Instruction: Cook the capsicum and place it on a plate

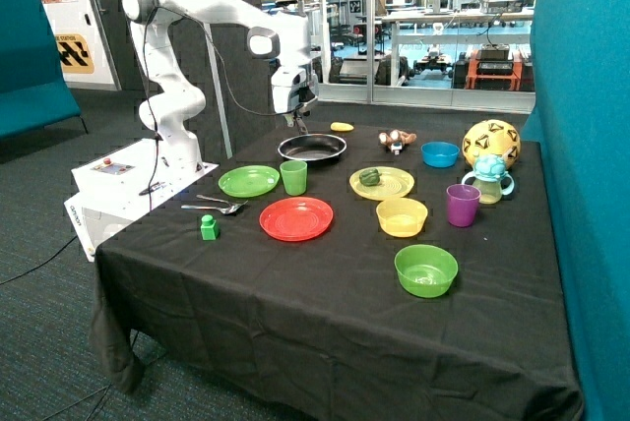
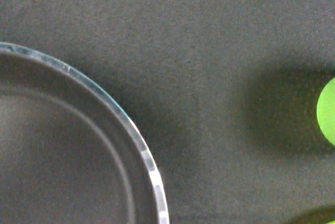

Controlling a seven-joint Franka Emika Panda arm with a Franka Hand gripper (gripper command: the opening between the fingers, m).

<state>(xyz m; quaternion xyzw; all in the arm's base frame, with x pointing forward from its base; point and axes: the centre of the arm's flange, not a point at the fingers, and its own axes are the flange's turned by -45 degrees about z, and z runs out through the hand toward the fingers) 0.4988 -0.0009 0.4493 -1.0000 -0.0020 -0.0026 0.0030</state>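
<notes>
The small dark green capsicum (image 1: pixel 369 177) lies on a yellow plate (image 1: pixel 394 185) near the middle of the table. The bright green plate (image 1: pixel 248 181) sits bare towards the robot's base, beside a green cup (image 1: pixel 293 177). A black frying pan (image 1: pixel 312 148) stands behind the cup, and nothing shows inside it. My gripper (image 1: pixel 297 124) hangs high above the pan's edge on the side nearest the robot base, well away from the capsicum. The wrist view shows the pan's rim (image 2: pixel 146 156) over black cloth and a bright green edge (image 2: pixel 327 111); the gripper itself is out of that view.
A red plate (image 1: pixel 295 218), a yellow bowl (image 1: pixel 402 216), a green bowl (image 1: pixel 425 270), a purple cup (image 1: pixel 462 205), a blue bowl (image 1: pixel 440 153), a yellow ball (image 1: pixel 490 141) and a green block (image 1: pixel 209 228) are spread over the black cloth. Cutlery (image 1: pixel 217 206) lies near the green plate.
</notes>
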